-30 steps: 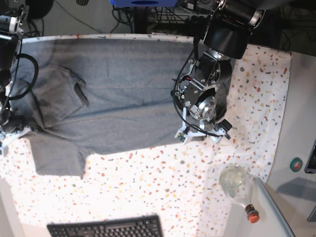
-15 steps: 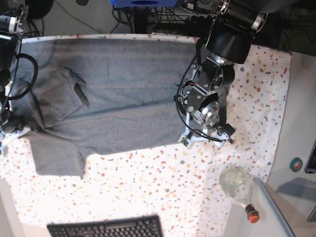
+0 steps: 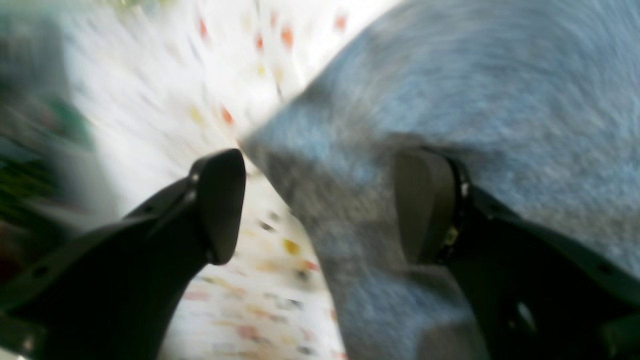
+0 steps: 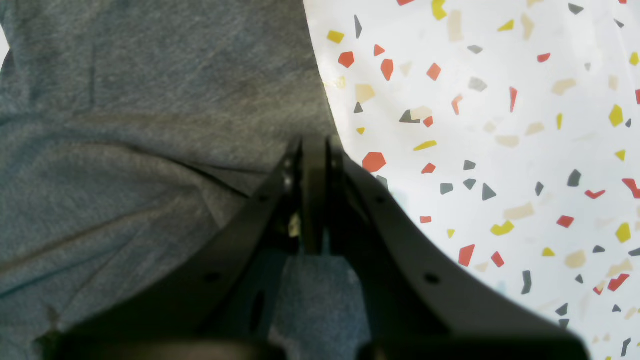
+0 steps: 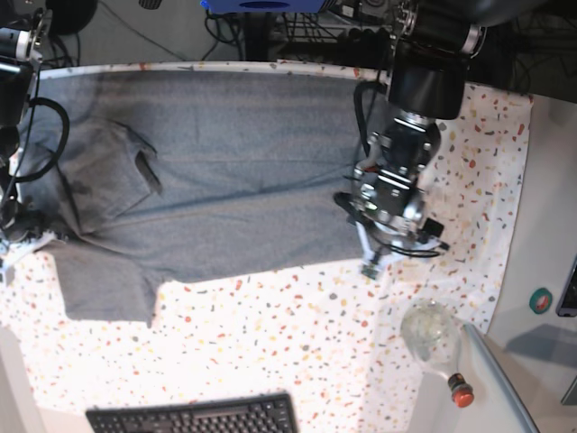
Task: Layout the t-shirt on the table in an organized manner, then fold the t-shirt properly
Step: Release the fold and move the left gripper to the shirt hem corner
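Note:
The grey t-shirt [image 5: 225, 180] lies spread across the speckled table [image 5: 297, 334], one sleeve folded over at the left. My left gripper [image 5: 395, 256] hangs at the shirt's near right corner. In the blurred left wrist view it [image 3: 322, 205] is open, and the corner of the t-shirt [image 3: 500, 100] lies between its fingers [image 3: 220, 205]. At the table's left edge my right gripper [image 5: 16, 245] is low. In the right wrist view it [image 4: 315, 190] is shut on the edge of the t-shirt [image 4: 150, 125], beside bare table [image 4: 500, 125].
A black keyboard [image 5: 194, 417] lies at the front edge. A clear glass bottle [image 5: 431, 336] with a red cap [image 5: 461, 394] lies at the front right. The plain white counter [image 5: 545, 234] borders the table on the right. Cables and equipment run along the back.
My left arm has turned its wrist and shifted right, so the open gripper now sits over the shirt's right corner. The right arm and the shirt have not moved.

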Tool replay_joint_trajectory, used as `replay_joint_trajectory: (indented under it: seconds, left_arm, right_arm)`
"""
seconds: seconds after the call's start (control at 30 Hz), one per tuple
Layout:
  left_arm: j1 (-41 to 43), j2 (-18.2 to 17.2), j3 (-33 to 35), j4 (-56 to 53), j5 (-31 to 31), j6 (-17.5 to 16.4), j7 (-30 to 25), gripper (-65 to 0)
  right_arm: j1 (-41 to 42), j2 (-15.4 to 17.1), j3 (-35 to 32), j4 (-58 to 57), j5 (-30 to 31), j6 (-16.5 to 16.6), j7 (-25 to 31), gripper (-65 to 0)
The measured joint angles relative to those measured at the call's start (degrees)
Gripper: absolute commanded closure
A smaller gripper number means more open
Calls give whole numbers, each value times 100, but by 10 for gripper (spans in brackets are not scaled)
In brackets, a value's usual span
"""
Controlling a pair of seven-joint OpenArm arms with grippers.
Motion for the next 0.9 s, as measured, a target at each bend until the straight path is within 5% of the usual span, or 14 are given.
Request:
replay_joint_trajectory:
  seconds: [0.03,0.2,0.3,0.53,0.73,0.9]
  left_arm:
    - [26,-35,-236,186,-382,-63,33,-446]
    - [221,-321,-1449,1283,-2533,-1648,157,-446]
    - [389,-459,-2470,1233,-3877,-2229,205,-446]
    - [361,-1213,-2973,-264,-5001,-2317,120,-446]
    - [374,-1152,-2044,-629,-5101,-2669,-490,-446]
    - [341,-1071,-2398,-892,-5084,-2588,-695,-448]
  right_arm:
    - [0,0,2,0,9,0,-7,0]
    - [-2,0,2,0,13,0,2,0]
    - [2,0,0,0,2,0,-7,0]
    - [0,2,0,0,7,0,11,0]
    - [2,-2,0,0,11,0,11,0]
    - [0,0,0,0,4,0,7,0]
